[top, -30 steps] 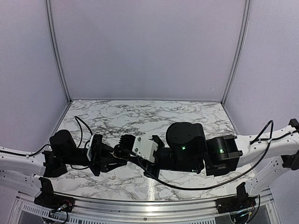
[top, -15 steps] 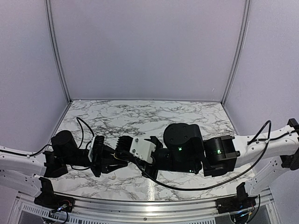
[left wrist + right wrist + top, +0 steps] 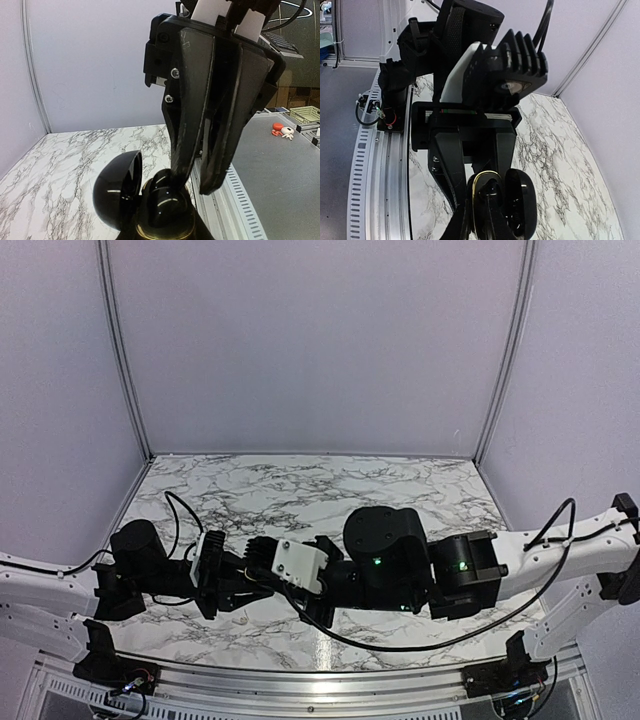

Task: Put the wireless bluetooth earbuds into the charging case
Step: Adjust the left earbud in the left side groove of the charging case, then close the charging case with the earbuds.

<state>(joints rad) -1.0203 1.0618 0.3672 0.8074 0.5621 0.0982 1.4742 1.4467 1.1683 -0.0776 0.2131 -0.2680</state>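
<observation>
The left gripper [image 3: 481, 186] clamps a glossy black gold-rimmed charging case [image 3: 167, 212], lid open, above the white marble tabletop [image 3: 60, 165]. The right gripper [image 3: 192, 184], fingers narrowly parted, blocks its mouth; I cannot tell whether it holds anything.

The right arm's big round black joint housing [image 3: 381, 533] has shifted toward 9 o'clock. Its white boxy wrist block [image 3: 298, 566] followed, a little toward 8 o'clock. So the right gripper [image 3: 192, 184] is now closer to the left gripper [image 3: 240, 583], which holds the glossy black, gold-rimmed charging case [image 3: 165, 210].
</observation>
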